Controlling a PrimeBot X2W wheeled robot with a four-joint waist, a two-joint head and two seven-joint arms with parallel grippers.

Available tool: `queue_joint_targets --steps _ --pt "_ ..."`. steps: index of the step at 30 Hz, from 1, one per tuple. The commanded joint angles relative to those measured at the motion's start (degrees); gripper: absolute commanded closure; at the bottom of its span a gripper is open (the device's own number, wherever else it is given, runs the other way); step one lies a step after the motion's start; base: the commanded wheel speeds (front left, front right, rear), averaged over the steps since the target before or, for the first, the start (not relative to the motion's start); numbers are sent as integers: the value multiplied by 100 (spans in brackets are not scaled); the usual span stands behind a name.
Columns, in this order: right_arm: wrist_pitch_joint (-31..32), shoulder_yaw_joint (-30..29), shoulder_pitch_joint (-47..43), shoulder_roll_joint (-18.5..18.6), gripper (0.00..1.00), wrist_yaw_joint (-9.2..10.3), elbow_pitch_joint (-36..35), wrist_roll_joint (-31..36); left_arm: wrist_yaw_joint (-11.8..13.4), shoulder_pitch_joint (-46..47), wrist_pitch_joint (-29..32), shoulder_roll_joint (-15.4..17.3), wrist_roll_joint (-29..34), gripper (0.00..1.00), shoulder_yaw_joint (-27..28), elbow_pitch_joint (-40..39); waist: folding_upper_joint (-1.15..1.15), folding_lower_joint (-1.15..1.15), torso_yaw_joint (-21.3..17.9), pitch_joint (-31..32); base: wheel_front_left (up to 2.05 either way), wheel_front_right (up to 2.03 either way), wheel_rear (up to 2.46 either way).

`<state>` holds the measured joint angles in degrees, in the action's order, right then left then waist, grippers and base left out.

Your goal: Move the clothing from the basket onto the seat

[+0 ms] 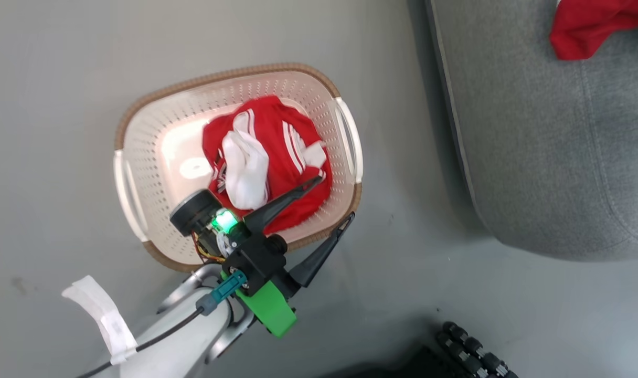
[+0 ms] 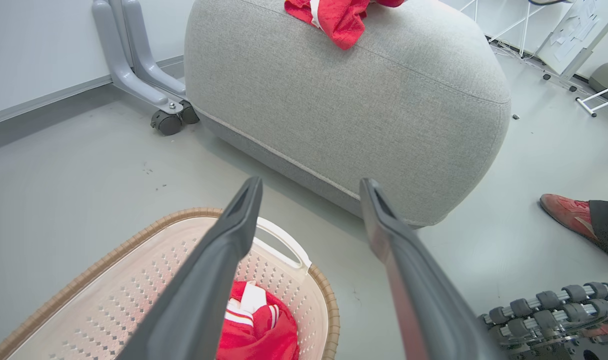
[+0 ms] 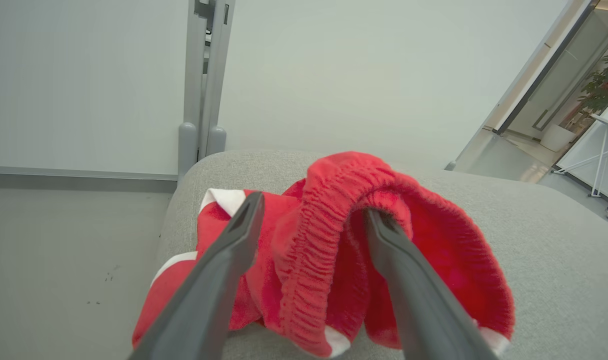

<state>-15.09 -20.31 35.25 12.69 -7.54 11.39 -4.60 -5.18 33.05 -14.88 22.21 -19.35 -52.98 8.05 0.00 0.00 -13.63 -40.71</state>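
The cream basket [image 1: 222, 75] with a brown rim stands on the floor and holds red and white clothing [image 1: 279, 152]. My left gripper [image 1: 337, 197] hovers open over the basket's near right corner, with nothing between its fingers. The left wrist view looks past the same gripper [image 2: 311, 182] to the basket [image 2: 134, 300], the clothing [image 2: 256, 325] and the grey seat [image 2: 359, 100]. A red garment [image 1: 586, 26] lies on the seat [image 1: 550, 147]. My right gripper [image 3: 314, 206] stands open over this garment [image 3: 334, 240], its elastic waistband bunched between the fingers and draped around one.
A person's red shoe [image 2: 566, 212] stands on the floor right of the seat. A dark roller assembly [image 1: 474, 349] lies near my base. A grey frame on castors [image 2: 166, 120] stands by the wall behind the seat. Bare floor separates basket and seat.
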Motion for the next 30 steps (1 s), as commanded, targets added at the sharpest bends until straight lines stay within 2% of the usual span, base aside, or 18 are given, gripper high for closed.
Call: queue_joint_targets --steps 1,8,11,15,21,30 --pt "-11 -8 -214 -3 0 10 95 85 27 -154 -32 -94 -59 0 57 20 0 0 319 785 0 0 0" --pt "-11 -361 -894 -267 0 10 257 291 47 -687 -34 -408 -81 0 459 -46 0 0 536 1532 0 0 0" --pt "-11 -321 -1241 -417 0 9 176 340 39 -912 -34 -489 -34 0 647 -60 0 0 564 1777 0 0 0" --pt "-12 86 -1748 -492 0 10 64 244 21 -1233 -34 -621 5 0 949 -60 0 0 591 2136 0 0 0" --pt "-11 996 -2291 -432 0 10 -62 -88 101 -1798 -35 -897 -78 0 1567 7 0 0 734 2695 0 0 0" --pt "-12 2012 -2873 -424 0 10 -345 -490 368 -2751 -27 -1431 28 0 2833 29 0 0 1189 3488 0 0 0"
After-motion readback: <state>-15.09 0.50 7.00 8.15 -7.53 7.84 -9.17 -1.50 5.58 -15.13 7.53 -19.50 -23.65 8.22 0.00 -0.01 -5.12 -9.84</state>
